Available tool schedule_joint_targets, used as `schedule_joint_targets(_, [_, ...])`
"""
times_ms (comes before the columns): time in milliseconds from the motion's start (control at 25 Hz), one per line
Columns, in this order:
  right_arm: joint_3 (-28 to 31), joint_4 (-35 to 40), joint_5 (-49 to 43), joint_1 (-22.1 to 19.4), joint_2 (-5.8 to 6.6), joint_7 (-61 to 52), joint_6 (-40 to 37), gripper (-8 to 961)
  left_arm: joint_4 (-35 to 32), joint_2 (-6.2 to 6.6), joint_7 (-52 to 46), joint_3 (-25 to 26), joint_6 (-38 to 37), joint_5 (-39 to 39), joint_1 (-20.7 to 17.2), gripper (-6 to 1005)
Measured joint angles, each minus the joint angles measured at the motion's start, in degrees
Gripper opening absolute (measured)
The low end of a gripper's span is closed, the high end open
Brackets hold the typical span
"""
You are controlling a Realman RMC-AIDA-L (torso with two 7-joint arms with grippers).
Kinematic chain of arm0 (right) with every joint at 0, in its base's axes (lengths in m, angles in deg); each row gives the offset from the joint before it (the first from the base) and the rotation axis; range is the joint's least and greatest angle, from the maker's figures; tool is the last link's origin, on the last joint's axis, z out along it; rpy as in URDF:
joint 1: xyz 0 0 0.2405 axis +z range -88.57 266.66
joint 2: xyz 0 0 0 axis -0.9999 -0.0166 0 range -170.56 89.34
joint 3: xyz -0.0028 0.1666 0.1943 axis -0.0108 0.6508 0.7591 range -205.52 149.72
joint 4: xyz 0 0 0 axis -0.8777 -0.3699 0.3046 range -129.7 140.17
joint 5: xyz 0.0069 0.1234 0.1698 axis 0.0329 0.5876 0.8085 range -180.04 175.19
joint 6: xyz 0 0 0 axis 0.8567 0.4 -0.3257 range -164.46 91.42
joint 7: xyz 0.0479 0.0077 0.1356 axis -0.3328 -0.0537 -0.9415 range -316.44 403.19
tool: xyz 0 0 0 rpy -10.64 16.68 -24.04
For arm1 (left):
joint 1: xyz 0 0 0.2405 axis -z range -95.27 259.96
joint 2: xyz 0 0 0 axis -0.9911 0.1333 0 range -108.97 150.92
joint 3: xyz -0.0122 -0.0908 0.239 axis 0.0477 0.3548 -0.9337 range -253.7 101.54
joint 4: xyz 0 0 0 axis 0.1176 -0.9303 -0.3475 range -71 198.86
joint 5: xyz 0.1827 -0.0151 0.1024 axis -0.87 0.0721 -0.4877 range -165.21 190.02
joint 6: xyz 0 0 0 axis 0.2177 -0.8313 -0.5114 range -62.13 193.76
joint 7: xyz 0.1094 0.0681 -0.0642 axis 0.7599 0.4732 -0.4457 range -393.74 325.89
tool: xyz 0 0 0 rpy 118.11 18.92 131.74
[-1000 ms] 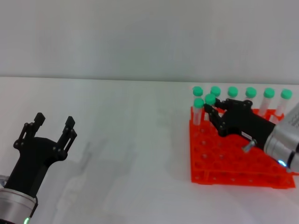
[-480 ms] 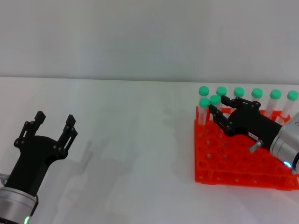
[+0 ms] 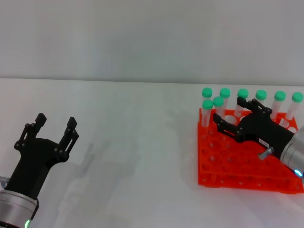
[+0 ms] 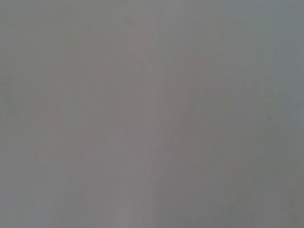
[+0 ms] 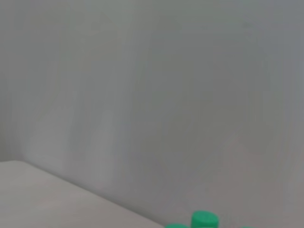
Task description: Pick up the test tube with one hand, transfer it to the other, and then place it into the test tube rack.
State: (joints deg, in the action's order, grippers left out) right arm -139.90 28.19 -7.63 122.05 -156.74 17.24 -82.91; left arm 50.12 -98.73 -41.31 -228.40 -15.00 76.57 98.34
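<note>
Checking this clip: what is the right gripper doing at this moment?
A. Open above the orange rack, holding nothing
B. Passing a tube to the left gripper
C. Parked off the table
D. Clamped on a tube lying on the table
A: in the head view the right gripper is spread open over the test tube rack, nothing between its fingers.

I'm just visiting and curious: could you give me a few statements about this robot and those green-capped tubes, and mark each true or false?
1. The right gripper is open above the test tube rack. True.
2. The left gripper holds a tube. False: it is open and holds nothing.
3. Eight capped tubes stand in the rack. True.
4. The test tube lies flat on the table. False: it stands in the rack.
5. The rack is blue. False: orange.
</note>
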Motion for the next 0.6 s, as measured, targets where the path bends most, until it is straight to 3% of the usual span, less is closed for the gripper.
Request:
schedule_joint_targets(80, [0.3,0.6,0.0,-0.8,0.08,0.1,-0.1,797,0.0,0.0,0.0,0.0,0.0,0.0,0.0,760])
schedule_joint_targets(240, [0.4,1.4,0.0,-2.7,0.33,0.1,-2.2,825,0.0,0.0,0.0,0.0,0.0,0.0,0.0,760])
schedule_joint_targets(600, [5.0,0.4,-0.1,-10.5,0.75,0.9,-16.7,873,0.0,0.0,0.0,0.0,0.0,0.8,-0.1,760])
